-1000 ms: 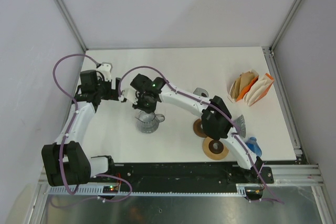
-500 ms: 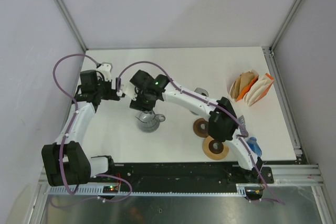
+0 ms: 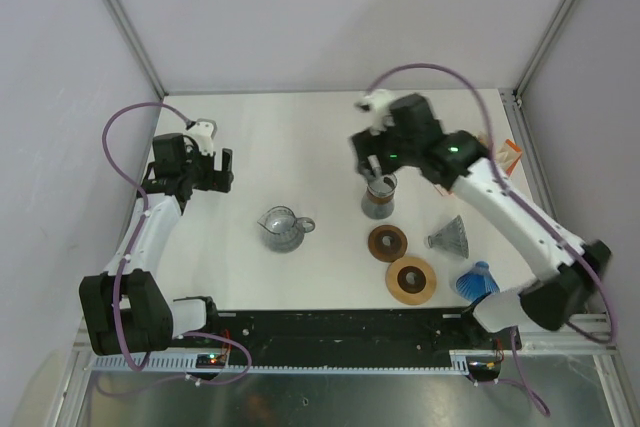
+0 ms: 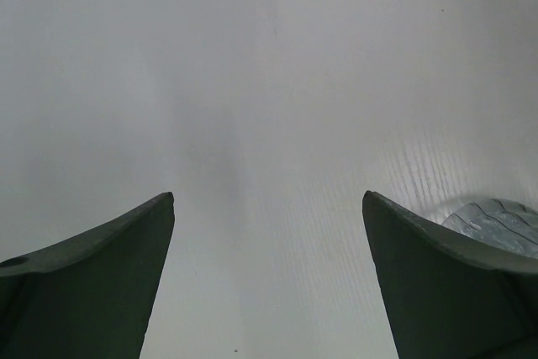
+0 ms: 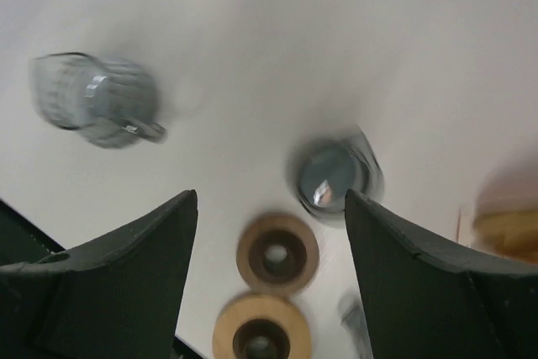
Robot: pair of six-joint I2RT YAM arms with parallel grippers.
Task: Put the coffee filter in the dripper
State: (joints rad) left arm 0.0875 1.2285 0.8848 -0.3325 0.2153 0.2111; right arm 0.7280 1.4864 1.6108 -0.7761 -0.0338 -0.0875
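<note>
The jug (image 3: 283, 229), a grey ribbed glass piece with a handle, stands alone left of the table's middle; it also shows at the upper left of the right wrist view (image 5: 94, 102). I see no filter in it. The coffee filters (image 5: 507, 223) are a blurred tan stack at the right edge of that view. From above, the right arm hides most of them and only their orange holder (image 3: 512, 151) peeks out. My right gripper (image 3: 372, 169) (image 5: 271, 195) hangs open and empty above a small glass cup (image 3: 379, 197). My left gripper (image 3: 225, 169) (image 4: 269, 197) is open over bare table, left of the jug.
Two wooden rings (image 3: 386, 242) (image 3: 411, 279) lie near the front. A clear ribbed cone (image 3: 450, 237) and a blue one (image 3: 478, 279) lie to their right. Walls close in the table on the left, back and right.
My right arm has left the jug and swung right and back to above the glass cup, its jaws opening wide. The left arm has stayed put.
</note>
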